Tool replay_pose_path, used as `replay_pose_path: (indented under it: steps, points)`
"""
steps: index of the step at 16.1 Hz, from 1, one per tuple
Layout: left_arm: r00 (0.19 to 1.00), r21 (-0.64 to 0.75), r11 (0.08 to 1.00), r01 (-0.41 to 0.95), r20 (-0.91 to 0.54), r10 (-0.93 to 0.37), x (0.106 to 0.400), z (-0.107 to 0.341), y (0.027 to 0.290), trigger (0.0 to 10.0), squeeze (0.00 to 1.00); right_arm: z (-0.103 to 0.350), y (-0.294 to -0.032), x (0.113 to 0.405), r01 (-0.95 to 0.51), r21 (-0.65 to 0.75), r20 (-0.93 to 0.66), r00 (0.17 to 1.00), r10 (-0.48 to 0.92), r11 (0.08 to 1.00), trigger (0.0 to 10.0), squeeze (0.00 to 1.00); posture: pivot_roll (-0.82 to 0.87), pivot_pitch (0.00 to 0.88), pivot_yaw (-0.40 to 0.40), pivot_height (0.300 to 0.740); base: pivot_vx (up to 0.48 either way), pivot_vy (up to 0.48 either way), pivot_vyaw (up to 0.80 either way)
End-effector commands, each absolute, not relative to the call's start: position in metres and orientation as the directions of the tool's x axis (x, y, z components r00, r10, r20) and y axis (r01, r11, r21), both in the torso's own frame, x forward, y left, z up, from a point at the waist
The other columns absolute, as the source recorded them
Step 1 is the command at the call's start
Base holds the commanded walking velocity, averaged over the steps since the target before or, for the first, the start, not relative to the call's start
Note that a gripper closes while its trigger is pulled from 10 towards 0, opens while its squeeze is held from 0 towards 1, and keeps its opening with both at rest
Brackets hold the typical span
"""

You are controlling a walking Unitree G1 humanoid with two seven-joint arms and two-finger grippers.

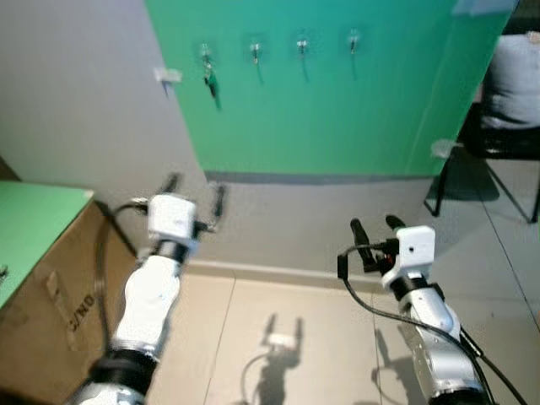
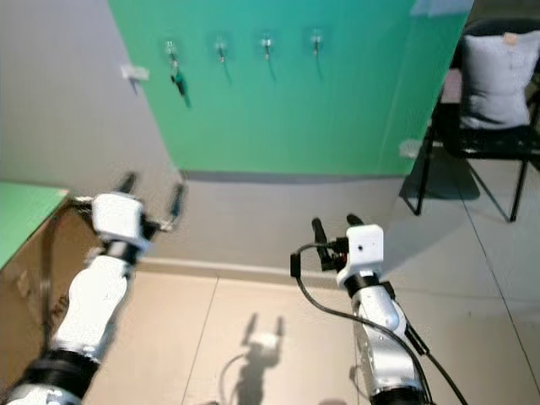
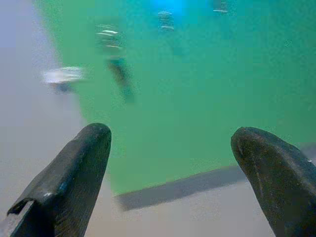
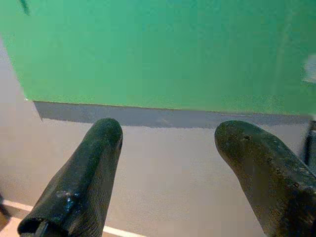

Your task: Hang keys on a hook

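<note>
Keys (image 1: 209, 83) hanging on leftmost hook (image 1: 205, 54) of green panel (image 1: 337, 101), above and ahead of left gripper (image 1: 195, 197), spread wide, empty. Right gripper (image 1: 376, 226) likewise parted, empty. Lettering on cardboard box (image 1: 59, 316) unreadable. Chair (image 2: 489, 101) with pillow clearer in right eye view.

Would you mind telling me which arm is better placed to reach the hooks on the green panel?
Probably the left: its open end effector is raised below the leftmost hook, where keys hang. The right end effector sits lower.

Silver arms, black-fingered hands, black cables
</note>
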State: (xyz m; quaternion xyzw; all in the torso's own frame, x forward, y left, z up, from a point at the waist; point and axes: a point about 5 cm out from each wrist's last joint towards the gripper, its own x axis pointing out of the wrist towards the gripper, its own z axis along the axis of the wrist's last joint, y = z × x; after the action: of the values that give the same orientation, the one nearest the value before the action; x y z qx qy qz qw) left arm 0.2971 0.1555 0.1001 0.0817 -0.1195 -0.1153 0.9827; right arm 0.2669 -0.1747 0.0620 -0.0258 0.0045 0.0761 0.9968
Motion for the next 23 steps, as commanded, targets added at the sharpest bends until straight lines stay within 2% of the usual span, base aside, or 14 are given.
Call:
replay_pose_path:
  steps: [1,5,7,8,10,13,15,18,23]
  points:
    - [0.940,0.193,0.953,0.235,0.205,-0.273,0.295,0.106,0.153,10.0,0.00,0.063,-0.177,0.269,-0.142,-0.055,-0.019,0.990,0.141,0.988,10.0,0.00,-0.25,0.000,0.129,0.740,0.000,0.000,0.00]
    - [0.934,0.184,0.934,0.305,0.132,-0.331,0.287,0.102,0.130,10.0,0.00,0.060,-0.176,0.268,-0.143,-0.050,-0.025,0.990,0.142,0.988,10.0,0.00,-0.25,0.000,0.132,0.740,0.000,0.000,0.00]
    - [0.950,0.046,0.954,0.295,0.092,-0.298,0.281,0.090,0.122,10.0,0.00,0.060,-0.173,0.268,-0.150,-0.042,-0.024,0.989,0.149,0.988,10.0,0.00,-0.24,0.000,0.130,0.740,0.000,0.000,0.00]
    - [0.952,0.012,0.955,0.296,0.075,-0.296,0.277,0.085,0.118,10.0,0.00,0.061,-0.172,0.269,-0.154,-0.038,-0.022,0.988,0.153,0.987,10.0,0.00,-0.24,0.000,0.130,0.740,0.000,0.000,0.00]
    - [0.951,-0.027,0.952,0.305,0.057,-0.304,0.270,0.076,0.102,10.0,0.00,0.065,-0.168,0.277,-0.141,0.060,0.001,0.990,0.142,0.988,10.0,0.00,-0.25,0.000,0.126,0.740,0.000,0.000,0.00]
    - [0.969,-0.047,0.969,0.244,0.056,-0.241,0.271,0.077,0.125,10.0,0.00,0.063,-0.176,0.276,-0.102,0.164,0.000,0.995,0.104,0.981,10.0,0.00,-0.24,0.000,0.121,0.740,0.000,0.000,0.00]
    - [0.979,-0.081,0.976,0.204,0.026,-0.203,0.268,0.070,0.129,10.0,0.00,0.056,-0.183,0.275,-0.027,0.238,-0.022,0.999,0.033,0.971,10.0,0.00,-0.24,0.000,0.120,0.740,0.000,0.000,0.00]
    - [0.970,-0.035,0.970,0.241,0.000,-0.241,0.270,0.067,0.127,10.0,0.00,0.057,-0.173,0.275,-0.092,0.169,-0.017,0.995,0.096,0.981,10.0,0.00,-0.24,0.000,0.118,0.740,0.000,0.000,0.00]
    - [0.965,-0.019,0.965,0.261,-0.015,-0.262,0.273,0.066,0.134,10.0,0.00,0.062,-0.168,0.277,-0.130,0.129,0.000,0.991,0.131,0.983,10.0,0.00,-0.25,0.000,0.117,0.740,0.000,0.448,0.00]
